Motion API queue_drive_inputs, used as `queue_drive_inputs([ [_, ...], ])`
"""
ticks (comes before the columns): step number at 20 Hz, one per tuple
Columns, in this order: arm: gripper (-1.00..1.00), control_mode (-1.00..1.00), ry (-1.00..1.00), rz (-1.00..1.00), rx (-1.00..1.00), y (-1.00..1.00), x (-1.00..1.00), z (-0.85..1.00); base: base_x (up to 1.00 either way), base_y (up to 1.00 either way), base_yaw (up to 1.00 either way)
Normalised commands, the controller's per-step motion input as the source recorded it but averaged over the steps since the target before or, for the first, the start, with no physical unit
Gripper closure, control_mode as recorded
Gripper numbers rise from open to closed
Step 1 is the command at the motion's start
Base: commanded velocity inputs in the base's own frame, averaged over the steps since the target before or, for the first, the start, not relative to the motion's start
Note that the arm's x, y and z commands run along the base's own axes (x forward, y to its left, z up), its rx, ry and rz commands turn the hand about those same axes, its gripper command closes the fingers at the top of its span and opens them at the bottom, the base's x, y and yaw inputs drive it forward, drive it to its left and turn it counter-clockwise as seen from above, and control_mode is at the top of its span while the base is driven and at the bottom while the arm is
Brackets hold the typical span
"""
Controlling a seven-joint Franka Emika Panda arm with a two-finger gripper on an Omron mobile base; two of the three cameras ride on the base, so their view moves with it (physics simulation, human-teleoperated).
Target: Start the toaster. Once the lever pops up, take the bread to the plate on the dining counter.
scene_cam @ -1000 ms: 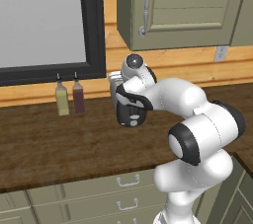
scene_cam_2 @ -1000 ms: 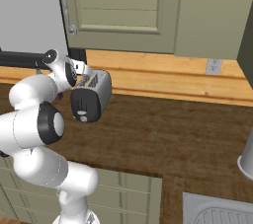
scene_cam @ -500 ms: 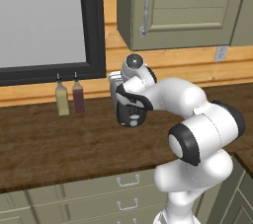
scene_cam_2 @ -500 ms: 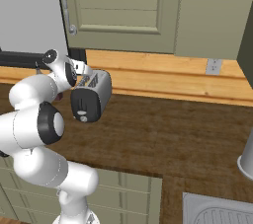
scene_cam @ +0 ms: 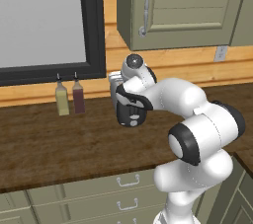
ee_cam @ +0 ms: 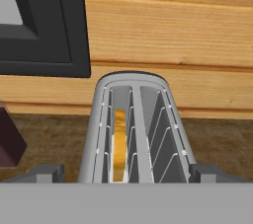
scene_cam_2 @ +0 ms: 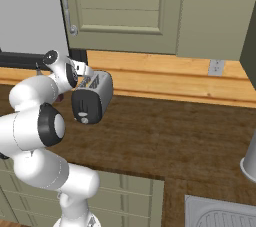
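The silver toaster stands on the dark wood worktop by the wooden back wall, its black end panel facing the room. The hand view looks down into the toaster, where the bread sits low in the left slot as a thin tan edge. My gripper hangs just above the toaster's near end, open, with one fingertip on each side of the body and nothing held. My white hand covers part of the toaster's top. The plate and the dining counter are out of view.
Two bottles, one yellowish and one dark red, stand left of the toaster under the black window frame. An olive wall cabinet hangs above. A sink and a grey vessel lie far right.
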Motion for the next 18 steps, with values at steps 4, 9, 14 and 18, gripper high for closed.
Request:
queue_drive_inputs([
  [4,-1.0,-1.0,0.0,0.0,0.0,0.0,0.0,0.0,0.0,0.0,0.0],
  [9,-1.0,-1.0,0.0,0.0,0.0,0.0,0.0,0.0,0.0,0.0,0.0],
  [14,-1.0,-1.0,0.0,0.0,0.0,0.0,0.0,0.0,0.0,0.0,0.0],
  [18,-1.0,-1.0,0.0,0.0,0.0,0.0,0.0,0.0,0.0,0.0,0.0],
])
